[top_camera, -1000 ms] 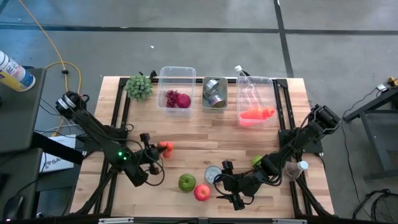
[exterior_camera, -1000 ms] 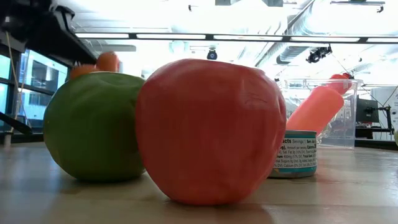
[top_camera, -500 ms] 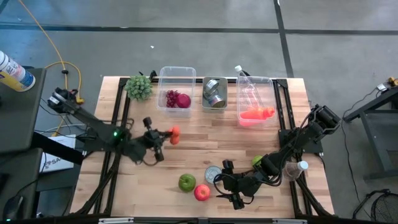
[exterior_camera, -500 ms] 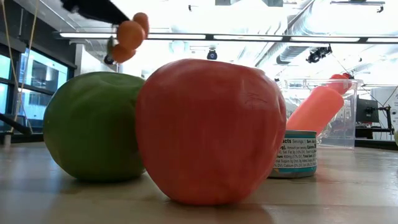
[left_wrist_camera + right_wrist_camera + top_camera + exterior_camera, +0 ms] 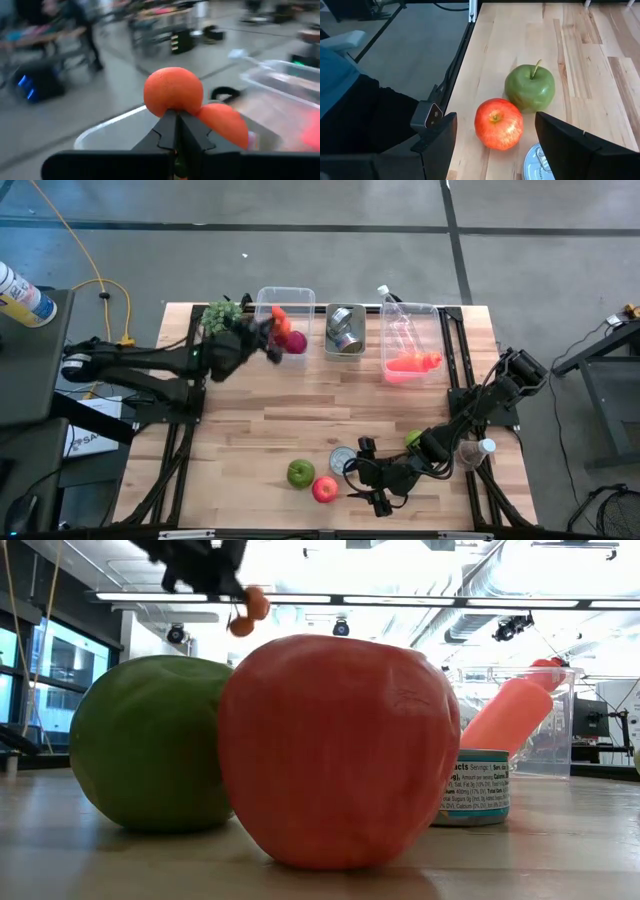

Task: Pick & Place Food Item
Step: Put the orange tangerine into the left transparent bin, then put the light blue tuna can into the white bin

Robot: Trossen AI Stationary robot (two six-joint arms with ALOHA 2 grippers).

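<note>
An orange food piece made of two round lobes (image 5: 280, 321) is in my left gripper (image 5: 266, 336), above the near-left part of the left clear bin (image 5: 284, 293) at the table's far side. That bin holds dark red fruit (image 5: 295, 341). In the low view the piece (image 5: 249, 612) hangs high under the gripper (image 5: 205, 562). My right gripper (image 5: 372, 483) is open and well above the table near the table's near edge, beside a red apple (image 5: 324, 489), a green apple (image 5: 300, 473) and a tin can (image 5: 342, 459), touching none of them. My left gripper is shut on the orange piece at the spot where its two lobes join (image 5: 186, 111), pinched between the two fingers (image 5: 170, 131). The piece is lifted clear, sticks out past the fingertips and hangs over the bin's rim (image 5: 112, 124).
The middle bin (image 5: 346, 330) holds metal cans. The right bin (image 5: 409, 343) holds a clear bottle and an orange-red item. A leafy green bunch (image 5: 223, 319) lies left of the bins. A green fruit (image 5: 413, 438) and a bottle (image 5: 476, 450) sit by the right arm. Bare wood shows mid-table.
My left gripper, shut on the orange piece the whole time, has risen from the table's left middle and swung toward the far edge, ending over the left bin. The piece went from well above the table to high over the bin.
</note>
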